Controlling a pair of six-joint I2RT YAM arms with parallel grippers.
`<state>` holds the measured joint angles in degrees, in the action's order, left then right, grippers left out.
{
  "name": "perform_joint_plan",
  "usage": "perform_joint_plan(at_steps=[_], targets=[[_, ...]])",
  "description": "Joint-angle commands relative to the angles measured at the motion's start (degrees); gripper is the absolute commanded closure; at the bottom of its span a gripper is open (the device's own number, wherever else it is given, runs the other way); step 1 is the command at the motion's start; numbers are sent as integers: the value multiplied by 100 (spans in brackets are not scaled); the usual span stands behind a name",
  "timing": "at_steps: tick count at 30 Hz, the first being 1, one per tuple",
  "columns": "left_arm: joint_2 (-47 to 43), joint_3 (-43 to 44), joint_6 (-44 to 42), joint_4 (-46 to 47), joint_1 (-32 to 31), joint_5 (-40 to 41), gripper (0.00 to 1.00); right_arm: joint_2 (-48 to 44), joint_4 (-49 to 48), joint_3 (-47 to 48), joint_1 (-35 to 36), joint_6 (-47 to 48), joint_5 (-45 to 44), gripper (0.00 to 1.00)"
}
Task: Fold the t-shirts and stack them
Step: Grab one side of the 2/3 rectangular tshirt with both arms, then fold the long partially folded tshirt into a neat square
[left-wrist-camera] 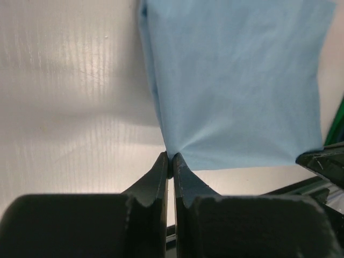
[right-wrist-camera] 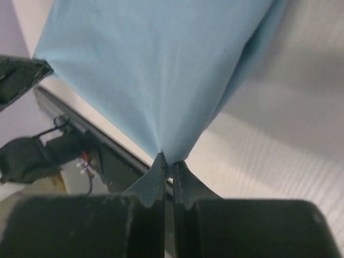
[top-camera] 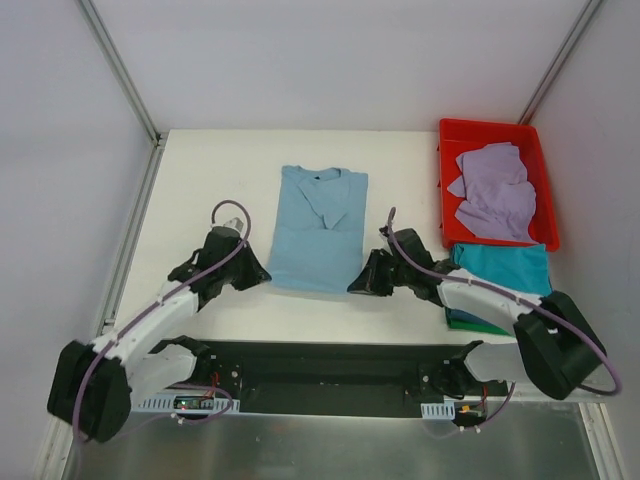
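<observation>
Item: blue tee (top-camera: 320, 228), hem end lifted off table (top-camera: 200, 170), left of bin (top-camera: 447, 135)
Left fingers (left-wrist-camera: 157, 176): pinched shut on the hem corner farther from bin
Right fingers (right-wrist-camera: 153, 180): pinched shut on the hem corner nearer bin
Lavender tee (top-camera: 495, 190): inside bin
Teal tee (top-camera: 505, 268): folded, just in front of bin
Handling note: I'd raise both corners level, hem taut, carry toward the collar, lay edges square
</observation>
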<state>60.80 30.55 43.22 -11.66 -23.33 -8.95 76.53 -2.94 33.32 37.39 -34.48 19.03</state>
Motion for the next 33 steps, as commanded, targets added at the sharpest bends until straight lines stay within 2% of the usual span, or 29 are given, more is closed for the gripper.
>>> perform_joint_plan(at_steps=[1,8,13,16,24,29,33], targets=[[-1278,-198,-454,-477,-40,-273,100,-823,679,-71,93,-32,1223,100],[-3221,-111,-323,-1188,-49,-661,100,-1737,1488,60,330,-208,2491,99],[-4004,144,-332,-1663,-49,-538,100,-2414,2139,298,489,-375,2755,100],[-4119,337,-341,-1743,-49,-634,100,-2695,2324,315,506,-647,2922,100],[-3418,918,-429,-1551,-49,15,100,-2521,2456,605,323,-411,3036,99],[-2575,1041,-455,-1023,-49,148,100,-2275,2483,842,-195,-112,2739,100],[-1880,1225,-481,-663,-49,859,100,-2081,2448,1036,-653,99,2405,99]])
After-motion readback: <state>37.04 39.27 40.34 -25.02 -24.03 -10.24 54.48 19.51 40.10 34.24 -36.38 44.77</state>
